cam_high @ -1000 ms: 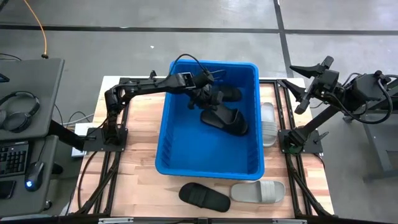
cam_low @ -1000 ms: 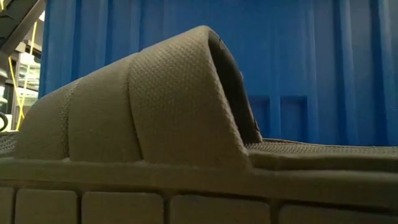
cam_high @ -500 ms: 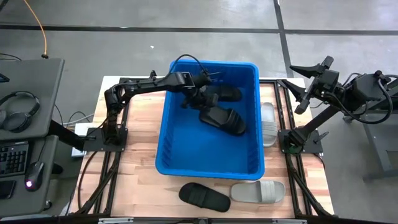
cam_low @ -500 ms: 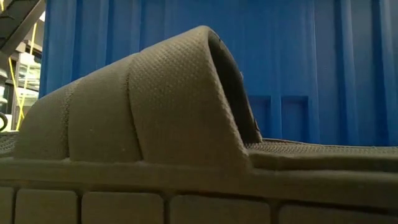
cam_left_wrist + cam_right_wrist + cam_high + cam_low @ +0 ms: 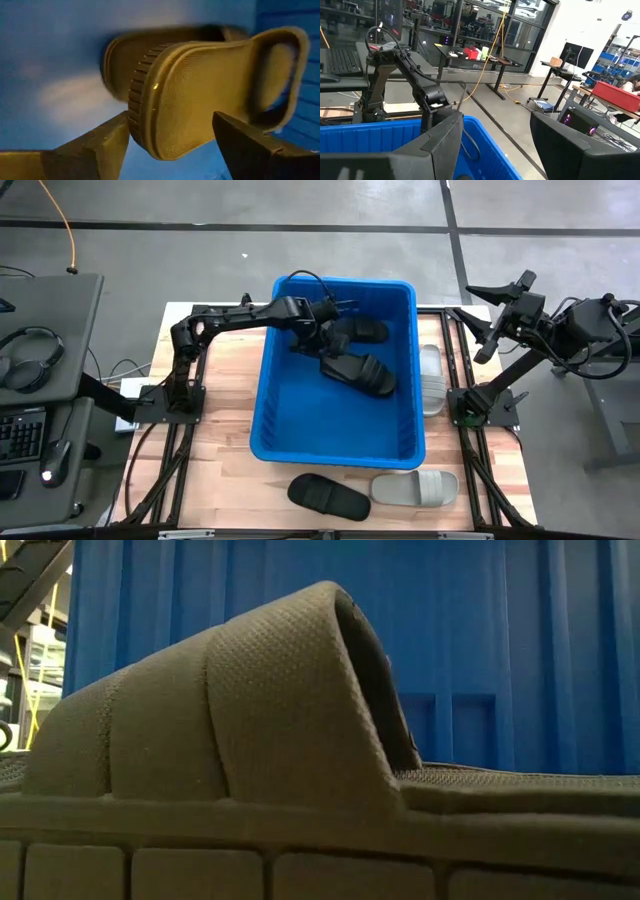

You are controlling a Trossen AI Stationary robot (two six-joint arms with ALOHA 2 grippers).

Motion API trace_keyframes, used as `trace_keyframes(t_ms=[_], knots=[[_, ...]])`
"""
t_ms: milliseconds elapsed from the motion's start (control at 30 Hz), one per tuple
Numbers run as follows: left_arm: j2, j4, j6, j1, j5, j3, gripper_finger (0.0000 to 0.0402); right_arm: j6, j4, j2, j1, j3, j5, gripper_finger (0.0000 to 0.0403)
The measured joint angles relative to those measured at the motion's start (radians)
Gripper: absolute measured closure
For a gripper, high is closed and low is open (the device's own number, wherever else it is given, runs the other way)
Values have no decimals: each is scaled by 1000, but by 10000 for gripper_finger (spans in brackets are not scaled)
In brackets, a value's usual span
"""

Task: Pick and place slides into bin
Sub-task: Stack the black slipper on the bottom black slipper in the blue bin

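My left gripper (image 5: pixel 318 330) stands wide over the bin (image 5: pixel 290 442); the black slide (image 5: pixel 358 370) lies just right, released.

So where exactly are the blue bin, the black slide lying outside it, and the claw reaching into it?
blue bin (image 5: pixel 335 448), high view, near rim.
black slide on the table (image 5: pixel 328 497), high view, middle of its strap.
left claw (image 5: pixel 322 330), high view, between its fingertips, inside the bin.
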Motion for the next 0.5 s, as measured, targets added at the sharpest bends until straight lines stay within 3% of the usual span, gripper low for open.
trace_keyframes(t_ms=[200, 500], knots=[[54, 25, -4, 0, 87, -1, 122, 2, 0, 0, 0, 0, 0, 178], [55, 51, 66, 5, 46, -1, 132, 3, 0, 0, 0, 0, 0, 178]])
